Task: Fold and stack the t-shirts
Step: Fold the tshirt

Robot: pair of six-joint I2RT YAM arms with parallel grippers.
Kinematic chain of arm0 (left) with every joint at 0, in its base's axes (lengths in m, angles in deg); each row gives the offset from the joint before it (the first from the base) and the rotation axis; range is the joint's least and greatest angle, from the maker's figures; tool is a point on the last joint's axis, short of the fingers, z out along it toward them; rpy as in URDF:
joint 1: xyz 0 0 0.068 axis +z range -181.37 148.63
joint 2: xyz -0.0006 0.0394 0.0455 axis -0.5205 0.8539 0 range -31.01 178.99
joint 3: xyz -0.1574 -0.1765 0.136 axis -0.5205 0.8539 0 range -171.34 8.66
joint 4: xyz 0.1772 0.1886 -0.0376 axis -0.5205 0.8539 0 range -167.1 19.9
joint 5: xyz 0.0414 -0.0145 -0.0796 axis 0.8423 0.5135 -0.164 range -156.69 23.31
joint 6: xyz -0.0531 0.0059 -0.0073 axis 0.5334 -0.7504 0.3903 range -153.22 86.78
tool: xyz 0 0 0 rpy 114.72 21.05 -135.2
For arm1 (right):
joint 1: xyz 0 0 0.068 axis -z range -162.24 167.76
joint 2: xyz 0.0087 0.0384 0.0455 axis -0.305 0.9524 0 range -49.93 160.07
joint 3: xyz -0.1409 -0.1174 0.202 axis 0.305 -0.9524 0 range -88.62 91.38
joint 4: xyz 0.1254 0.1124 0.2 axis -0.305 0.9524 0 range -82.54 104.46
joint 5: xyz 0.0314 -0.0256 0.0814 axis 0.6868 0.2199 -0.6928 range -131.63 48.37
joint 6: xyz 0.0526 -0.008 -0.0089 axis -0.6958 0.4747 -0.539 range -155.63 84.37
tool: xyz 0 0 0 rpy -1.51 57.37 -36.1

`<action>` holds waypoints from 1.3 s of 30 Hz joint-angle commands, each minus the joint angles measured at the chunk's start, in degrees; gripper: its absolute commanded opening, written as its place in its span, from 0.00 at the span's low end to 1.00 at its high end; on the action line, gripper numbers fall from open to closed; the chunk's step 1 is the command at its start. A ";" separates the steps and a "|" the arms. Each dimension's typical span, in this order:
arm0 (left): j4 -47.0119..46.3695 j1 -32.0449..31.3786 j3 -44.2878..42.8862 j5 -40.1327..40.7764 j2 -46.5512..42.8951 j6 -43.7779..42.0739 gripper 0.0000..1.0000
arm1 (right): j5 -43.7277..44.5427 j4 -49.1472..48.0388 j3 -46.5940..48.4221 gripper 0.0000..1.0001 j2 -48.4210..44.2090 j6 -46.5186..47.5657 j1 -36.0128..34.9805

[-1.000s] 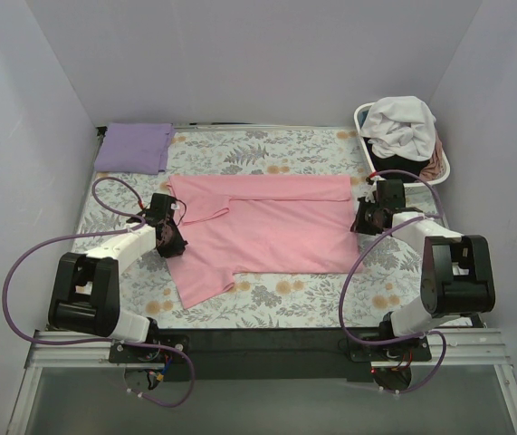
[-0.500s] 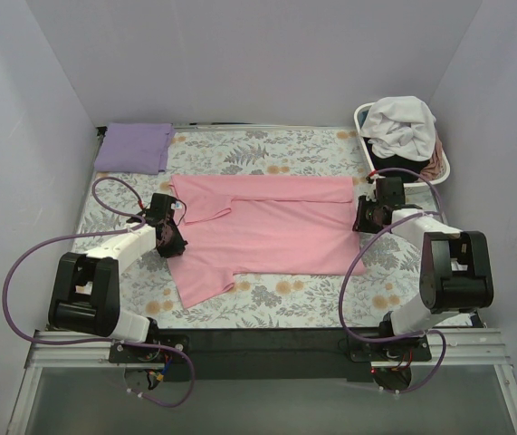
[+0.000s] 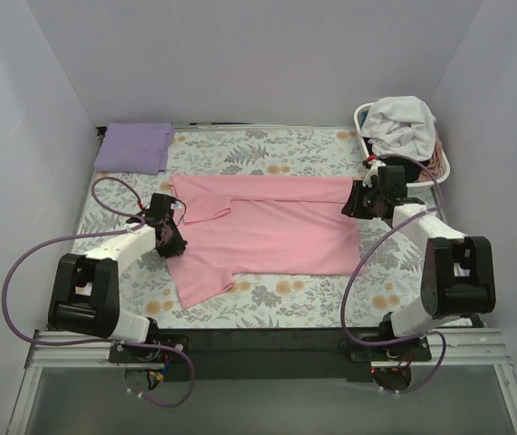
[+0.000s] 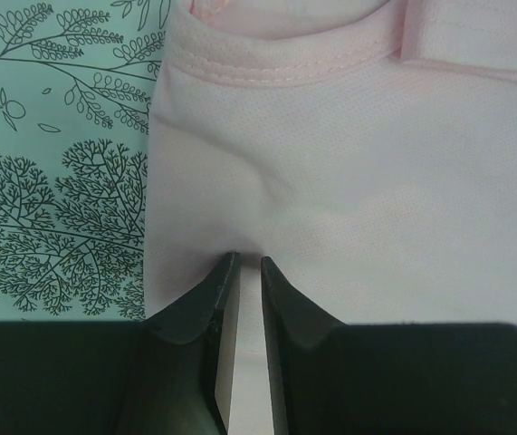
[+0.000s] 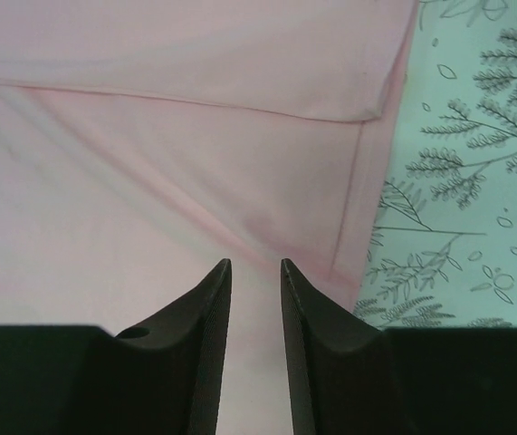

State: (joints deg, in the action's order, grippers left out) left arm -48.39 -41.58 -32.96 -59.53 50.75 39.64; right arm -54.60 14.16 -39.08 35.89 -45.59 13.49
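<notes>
Left tool (image 4: 249,261): the fingers are pressed almost together with only a thin slit between them. Creases of the pink t-shirt (image 4: 358,172) run into the tips, but it has just let go of the cloth.
Right tool (image 5: 255,263): the fingers are close together with a narrow gap, low over the shirt's doubled edge. No cloth is caught between them.
Left arm: lies low and stretched forward, with the wrist turned inward to the shirt's left edge.
Right arm: reaches forward with the elbow raised, and the wrist points inward at the shirt's far right corner.
Pink t-shirt: spread flat between the two tools. Its far strip is folded over, and one sleeve sticks out nearer than the left tool.
Worktop (image 3: 285,149): floral cover, bare just outside each tool.
Basket (image 3: 363,116): just beyond the right tool. A white t-shirt (image 3: 401,122) is heaped on top, and the darker clothes under it are mostly hidden.
Lavender t-shirt (image 3: 133,147): folded, well beyond the left tool at the far corner.
Walls (image 3: 258,63): plain and pale, on three sides.
</notes>
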 commanded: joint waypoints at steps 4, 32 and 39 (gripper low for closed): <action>0.03 0.37 -0.30 1.19 -1.07 -0.17 0.15 | -5.48 -7.82 4.60 0.34 7.42 -3.66 -1.09; -2.69 5.47 -4.86 -6.61 7.53 -0.61 0.22 | -5.03 -8.99 23.84 0.40 29.32 -2.35 0.49; -3.13 3.98 -5.49 -4.89 0.70 -0.09 0.42 | 2.94 -1.09 19.73 0.46 16.77 0.64 -2.75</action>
State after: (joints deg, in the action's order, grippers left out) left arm -51.64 -37.15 -38.54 -66.07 56.83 39.53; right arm -56.52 8.41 -17.90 61.59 -47.31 12.68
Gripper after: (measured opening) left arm 0.388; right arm 0.459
